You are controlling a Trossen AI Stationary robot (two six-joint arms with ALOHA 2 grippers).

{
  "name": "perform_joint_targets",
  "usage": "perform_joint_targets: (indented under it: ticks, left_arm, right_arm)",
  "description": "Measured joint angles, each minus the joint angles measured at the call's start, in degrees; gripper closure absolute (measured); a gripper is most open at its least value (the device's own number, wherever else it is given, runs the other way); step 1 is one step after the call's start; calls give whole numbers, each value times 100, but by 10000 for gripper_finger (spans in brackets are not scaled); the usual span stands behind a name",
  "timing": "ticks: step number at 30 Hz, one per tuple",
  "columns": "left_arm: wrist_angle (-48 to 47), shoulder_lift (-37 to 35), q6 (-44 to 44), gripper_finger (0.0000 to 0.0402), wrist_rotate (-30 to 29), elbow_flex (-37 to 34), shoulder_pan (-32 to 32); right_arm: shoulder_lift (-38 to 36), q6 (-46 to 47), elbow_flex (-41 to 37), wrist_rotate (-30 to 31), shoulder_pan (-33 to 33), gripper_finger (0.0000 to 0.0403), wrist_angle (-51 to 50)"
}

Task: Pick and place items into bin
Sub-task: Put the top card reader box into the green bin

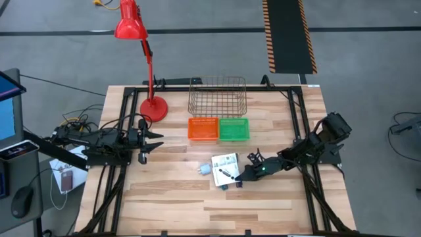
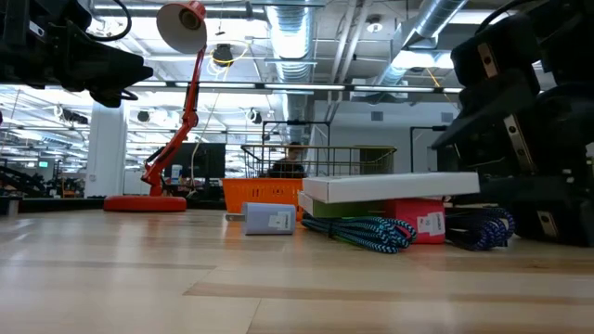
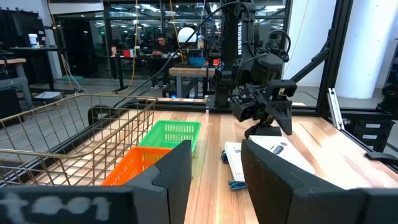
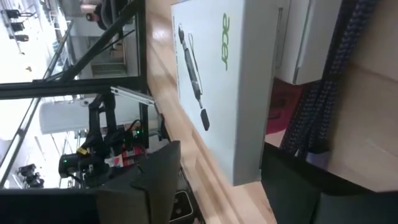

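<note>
The right claw [image 1: 238, 178] was low on the table, down at the pile of small things. Its two fingers stood apart, one on each side of the near edge of the white box [image 1: 225, 166]. It was not squeezing the box yet, as far as could be seen. In the right wrist view, the white box [image 4: 230, 81] filled the space just ahead of the fingers [image 4: 155, 180], with a picture of a pen and green letters on its face.

Under the box, in the low view, lay a pink block [image 2: 419, 221] and some blue braided cords [image 2: 376, 234]. A small pale blue lump [image 1: 203, 169] sat just past the box, on the far side from the right claw.

Farther from the claw, across the table, were an orange bin [image 1: 203, 129], a green bin [image 1: 234, 130] and a wire basket [image 1: 218, 96] behind them. A red lamp [image 1: 141, 59] stood near the bins.

The left claw [image 1: 144, 141] waited well away from the pile, up off the table. Its fingers [image 3: 174, 174] were partly open and held nothing.
</note>
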Motion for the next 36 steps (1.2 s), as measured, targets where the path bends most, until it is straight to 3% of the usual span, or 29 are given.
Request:
perform_joint_targets:
  ticks: [18,36]
  left_arm:
    - [1,0,2,274,-1,0,2]
    - [1,0,2,274,-2,1,2]
  right_arm:
    - [20,-35,-22,-31,0,346,94]
    - [31,-348,-32,-60,7,353,353]
